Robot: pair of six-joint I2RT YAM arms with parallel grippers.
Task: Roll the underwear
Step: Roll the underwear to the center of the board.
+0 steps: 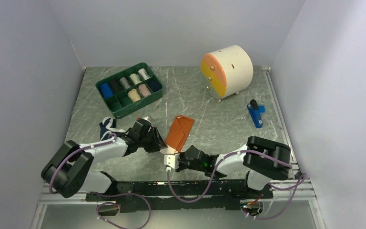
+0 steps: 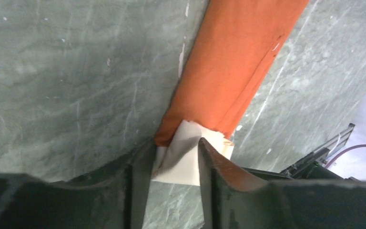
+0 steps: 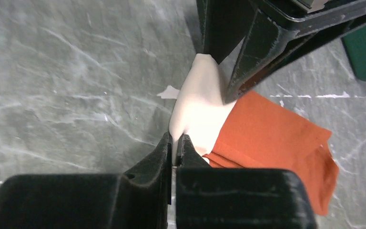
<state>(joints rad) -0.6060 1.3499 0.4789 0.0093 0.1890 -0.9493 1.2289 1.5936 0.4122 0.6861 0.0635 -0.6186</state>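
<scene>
The orange-rust underwear (image 1: 180, 130) lies folded into a long strip at the table's middle, its cream-white end (image 1: 171, 155) nearest the arms. My right gripper (image 3: 177, 138) is shut on the edge of that cream end (image 3: 198, 102) and lifts it slightly; in the top view it (image 1: 175, 161) is just below the strip. My left gripper (image 2: 174, 143) is open, with its fingers either side of the cream end (image 2: 183, 160); it (image 1: 160, 145) comes in from the left. The navy blue underwear (image 1: 107, 127) lies crumpled beside the left arm.
A green divided tray (image 1: 120, 111) with several cloth rolls stands at the back left. A round cream cabinet with orange and yellow drawers (image 1: 227, 71) stands at the back right. A small blue object (image 1: 255, 114) lies right of centre.
</scene>
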